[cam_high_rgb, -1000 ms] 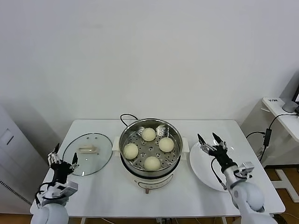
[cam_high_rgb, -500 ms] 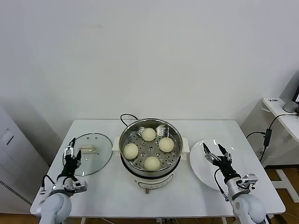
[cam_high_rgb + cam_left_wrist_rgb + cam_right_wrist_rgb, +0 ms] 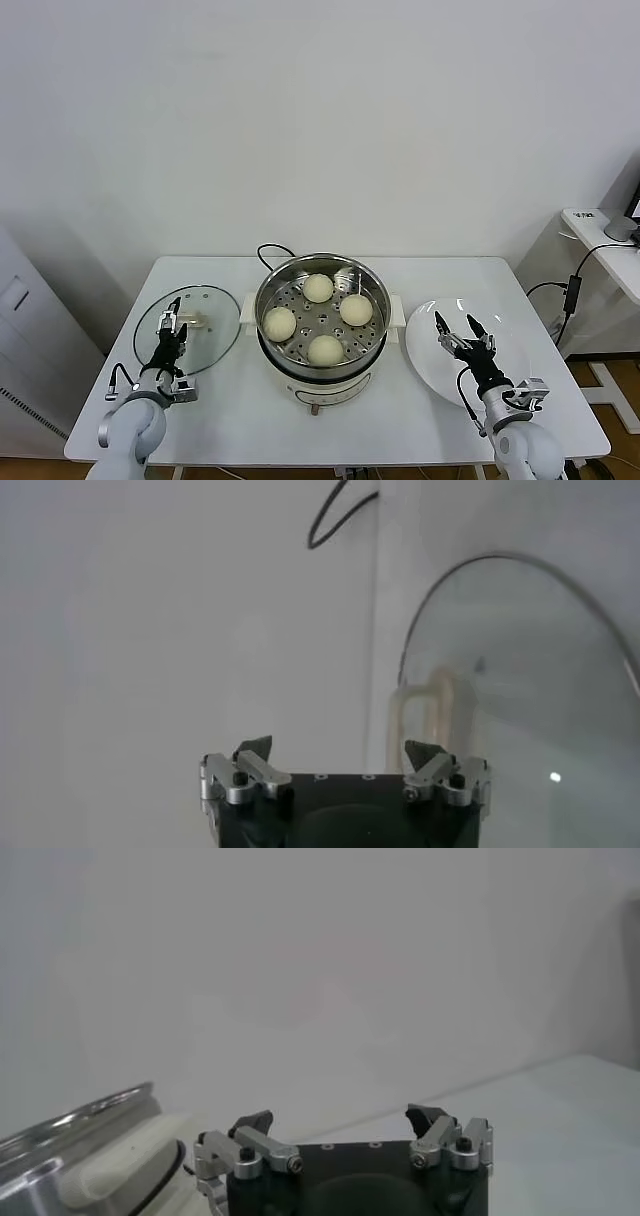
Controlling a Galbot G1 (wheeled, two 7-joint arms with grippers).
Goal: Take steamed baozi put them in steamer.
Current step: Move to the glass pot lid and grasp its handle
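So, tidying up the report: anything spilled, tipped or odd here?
Nothing stands out. Four steamed baozi sit upright in the steamer; the glass lid and plate lie flat.

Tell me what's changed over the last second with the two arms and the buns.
The left gripper moved inward and forward, from the table's left edge to over the glass lid. The right gripper drew back toward the robot over the white plate. Both stayed open and empty. The four baozi in the steamer, the lid and the plate did not move.

Rounded white forearms carry black cables to each black end effector point(image 3: 170, 328) with screwed silver finger brackets.
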